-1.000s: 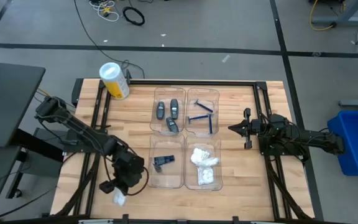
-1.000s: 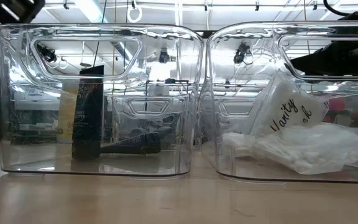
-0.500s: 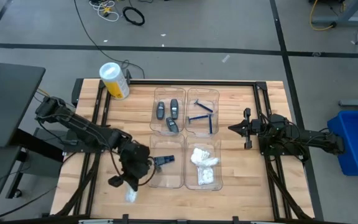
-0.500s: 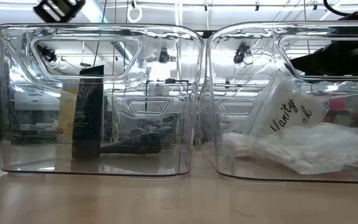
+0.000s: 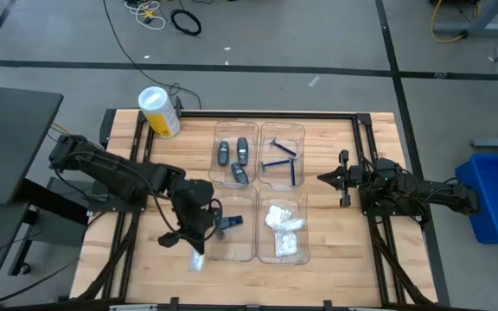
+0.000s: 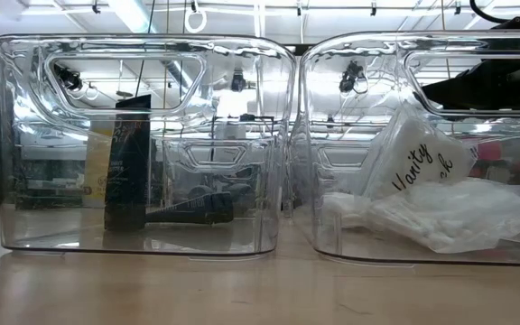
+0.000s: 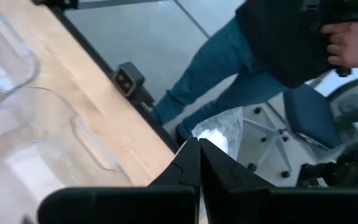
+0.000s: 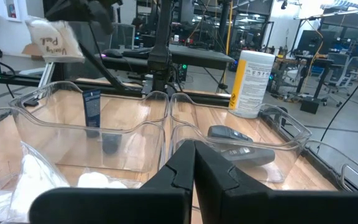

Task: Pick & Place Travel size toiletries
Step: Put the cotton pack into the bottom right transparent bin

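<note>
My left gripper (image 5: 194, 250) is in the air by the near-left corner of the clear trays, shut on a small white crinkly packet (image 5: 197, 262). That packet also shows in the left wrist view (image 7: 218, 129) and, far off, in the right wrist view (image 8: 51, 38). Dark grey oval tubes (image 5: 234, 160) lie in the far left tray and blue razors (image 5: 282, 162) in the far right one. Dark toiletry tubes lie in the near left tray. More white packets (image 5: 284, 226) lie in the near right tray. My right gripper (image 5: 328, 179) waits shut, right of the trays. My left gripper pinches the white packet by one edge (image 7: 205, 138) between its two fingertips. The fingers slant down toward the table's near edge. The packet sticks out beyond the fingertips, lifted clear of the table.
A big yellow-and-white cylinder (image 5: 160, 111) stands upright at the table's far left corner. The four clear trays (image 5: 258, 252) fill the table's middle. Bare wood lies left and right of them. A person (image 7: 278, 43) stands beyond the table's near edge.
My left gripper has moved toward the table's right along the near edge and risen out of the top of the low view. It has stayed shut, and the white packet has gone with it from the table's near-left part to the corner of the near left tray.
</note>
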Controlling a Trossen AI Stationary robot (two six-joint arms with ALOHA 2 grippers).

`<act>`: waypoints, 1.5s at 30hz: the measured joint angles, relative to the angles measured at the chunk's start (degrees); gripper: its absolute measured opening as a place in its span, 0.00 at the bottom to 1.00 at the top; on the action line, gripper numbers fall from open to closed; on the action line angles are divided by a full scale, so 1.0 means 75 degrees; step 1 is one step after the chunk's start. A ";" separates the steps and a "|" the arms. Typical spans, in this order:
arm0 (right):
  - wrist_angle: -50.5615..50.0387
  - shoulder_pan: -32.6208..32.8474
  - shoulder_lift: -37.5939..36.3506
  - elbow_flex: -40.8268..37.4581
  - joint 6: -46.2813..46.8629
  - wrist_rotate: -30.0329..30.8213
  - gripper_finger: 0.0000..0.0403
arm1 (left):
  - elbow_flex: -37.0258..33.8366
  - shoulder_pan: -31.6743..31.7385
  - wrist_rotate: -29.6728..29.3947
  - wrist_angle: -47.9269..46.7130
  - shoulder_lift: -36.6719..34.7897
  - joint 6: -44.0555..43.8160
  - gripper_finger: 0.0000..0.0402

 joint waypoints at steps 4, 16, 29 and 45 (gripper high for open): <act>-0.0001 0.0000 0.0001 0.0000 0.0000 0.0001 0.03 | 0.0196 0.0191 -0.0208 -0.0130 0.0000 0.0160 0.00; -0.0001 0.0001 0.0002 0.0001 0.0001 0.0000 0.03 | 0.0248 0.0748 -0.1856 0.0492 0.0000 0.0351 0.00; 0.0001 0.0002 -0.0001 0.0001 0.0000 0.0003 0.03 | 0.0248 0.1162 -0.2356 0.0968 0.0000 0.0240 0.00; -0.0002 0.0000 -0.0001 0.0000 0.0000 0.0001 0.03 | 0.0245 0.1183 -0.4926 0.1890 0.0090 0.0123 0.00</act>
